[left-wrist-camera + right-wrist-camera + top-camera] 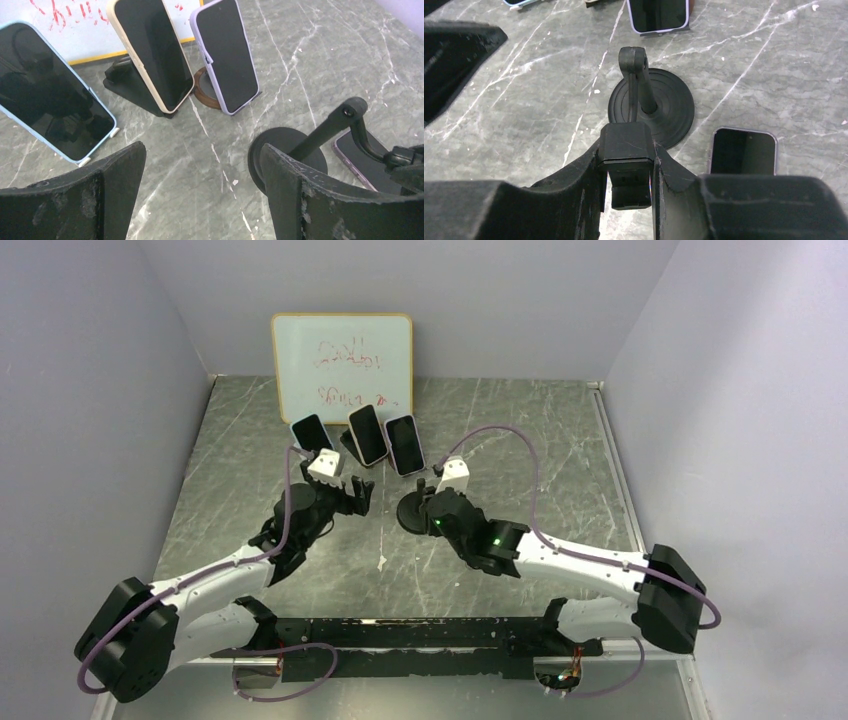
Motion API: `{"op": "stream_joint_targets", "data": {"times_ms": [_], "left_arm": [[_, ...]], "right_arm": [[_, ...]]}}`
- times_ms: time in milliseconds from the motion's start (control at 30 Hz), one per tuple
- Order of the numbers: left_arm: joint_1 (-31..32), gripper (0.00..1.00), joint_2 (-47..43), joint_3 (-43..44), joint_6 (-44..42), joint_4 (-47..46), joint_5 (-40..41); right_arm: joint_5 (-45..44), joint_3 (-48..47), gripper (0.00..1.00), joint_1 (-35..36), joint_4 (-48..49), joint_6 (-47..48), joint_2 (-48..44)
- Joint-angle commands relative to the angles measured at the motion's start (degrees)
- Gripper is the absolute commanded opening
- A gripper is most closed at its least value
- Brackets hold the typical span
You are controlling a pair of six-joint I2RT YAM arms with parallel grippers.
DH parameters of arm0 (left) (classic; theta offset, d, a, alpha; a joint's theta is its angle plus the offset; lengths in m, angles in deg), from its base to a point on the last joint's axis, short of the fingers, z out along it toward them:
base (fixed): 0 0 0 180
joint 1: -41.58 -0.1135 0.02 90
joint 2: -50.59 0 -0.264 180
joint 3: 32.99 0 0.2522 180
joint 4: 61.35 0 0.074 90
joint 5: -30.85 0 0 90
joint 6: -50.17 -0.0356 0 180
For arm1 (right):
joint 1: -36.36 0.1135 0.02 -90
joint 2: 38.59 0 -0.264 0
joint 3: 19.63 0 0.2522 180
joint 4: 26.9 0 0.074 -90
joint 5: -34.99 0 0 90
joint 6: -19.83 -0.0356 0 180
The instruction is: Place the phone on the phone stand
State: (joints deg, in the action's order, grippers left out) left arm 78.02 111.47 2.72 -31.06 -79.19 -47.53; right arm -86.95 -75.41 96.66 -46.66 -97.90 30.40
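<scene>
My right gripper is clamped on the clip end of the phone stand, whose round base sits on the table. The phone lies flat, screen up, just beside that base. My left gripper hangs nearby, jaws wide, holding nothing.

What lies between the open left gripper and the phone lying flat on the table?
The black round-based phone stand, clamped by the right gripper; the left wrist view shows it.
</scene>
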Motion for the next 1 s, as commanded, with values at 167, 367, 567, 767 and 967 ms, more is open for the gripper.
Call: {"op": "stream_joint_targets", "data": {"times_ms": [167,367,567,767,967], "left_arm": [[0.6,0.89,-0.4,-2.1,0.0,-2.5,-0.9],[0.6,0.91,-0.7,-1.9,-0.6,-1.6,-0.7],[0.5,0.94,-0.9,-1.6,-0.6,-0.7,-2.0],[0.6,0.94,-1.7,-1.5,0.7,-0.8,-4.0],[0.6,0.94,-3.1,-2.2,1.3,-0.4,-7.0]], "right_arm": [[-7.0,-9.7,0.20,3.3,-2.7,-6.5,11.4],[-10.2,-14.8,0.81,4.9,-6.7,-8.9,14.5],[-11.2,-15.5,1.00,5.3,-8.3,-5.7,8.0],[-17.1,-9.3,1.00,4.4,-11.0,-3.6,-9.4],[-4.1,-1.4,1.00,-7.8,-23.0,-9.6,-13.1]]}}
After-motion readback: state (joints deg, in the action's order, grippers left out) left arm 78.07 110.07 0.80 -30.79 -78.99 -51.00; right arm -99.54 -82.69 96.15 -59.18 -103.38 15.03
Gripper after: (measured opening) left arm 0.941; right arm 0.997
